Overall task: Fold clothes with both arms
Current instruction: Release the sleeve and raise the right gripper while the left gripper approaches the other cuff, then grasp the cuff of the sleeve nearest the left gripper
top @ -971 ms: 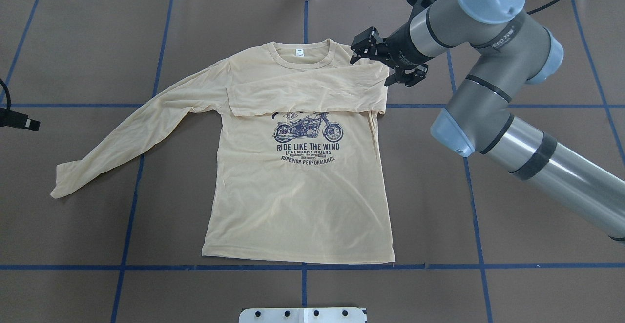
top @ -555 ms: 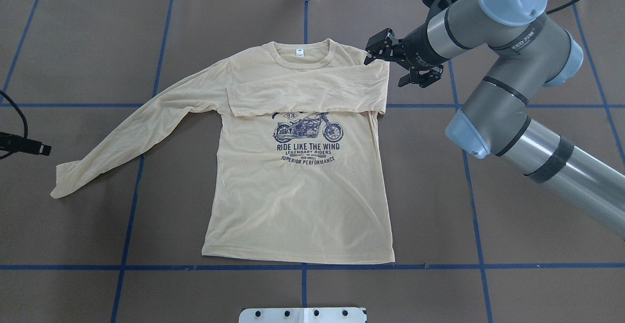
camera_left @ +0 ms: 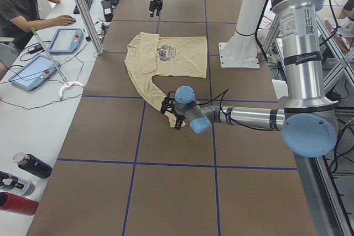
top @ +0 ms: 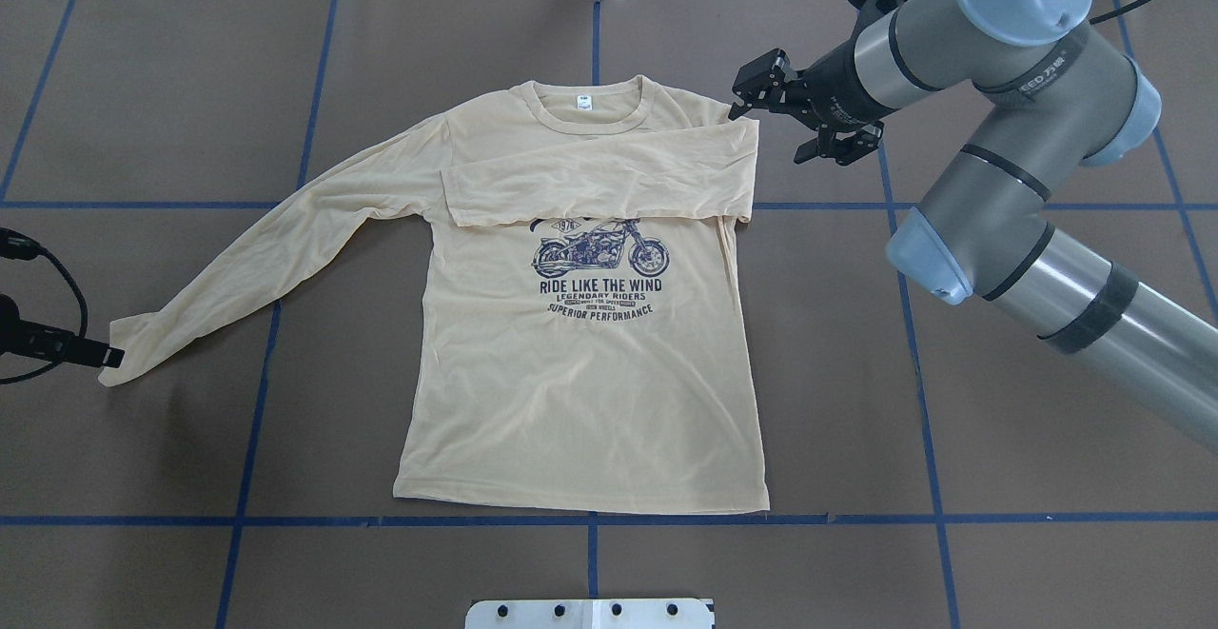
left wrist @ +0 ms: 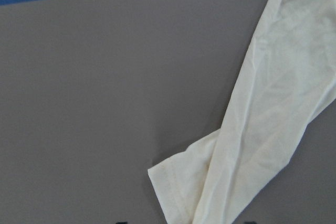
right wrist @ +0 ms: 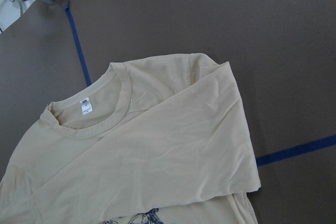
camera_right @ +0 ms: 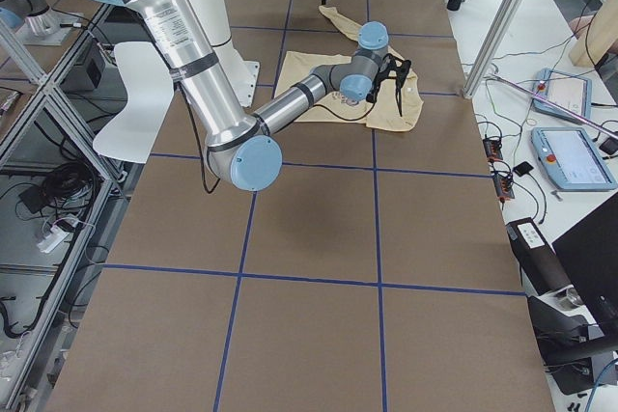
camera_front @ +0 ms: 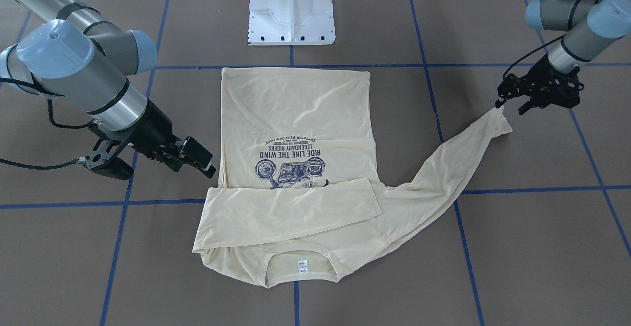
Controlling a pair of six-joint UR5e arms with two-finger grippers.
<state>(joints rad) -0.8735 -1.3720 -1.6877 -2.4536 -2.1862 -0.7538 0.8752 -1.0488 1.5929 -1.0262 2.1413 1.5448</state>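
backed the right gripper [top: 758, 91] off the shirt [top: 580, 401] shoulder since a second ago, and brought the left gripper [camera_front: 510, 105] in at the cuff [left wrist: 178, 182] of the spread left sleeve [top: 285, 239]. lying flat face-up mid-table on the brown table cover [top: 856, 372], right sleeve [top: 599, 182] already folded across the chest; right jaws apparently parted and empty, left jaws parted just over the cuff, nothing pinched yet. likely on the second sleeve fold now: calls for dropping onto the cuff, closing on it, then carrying it across the chest over the first sleeve.
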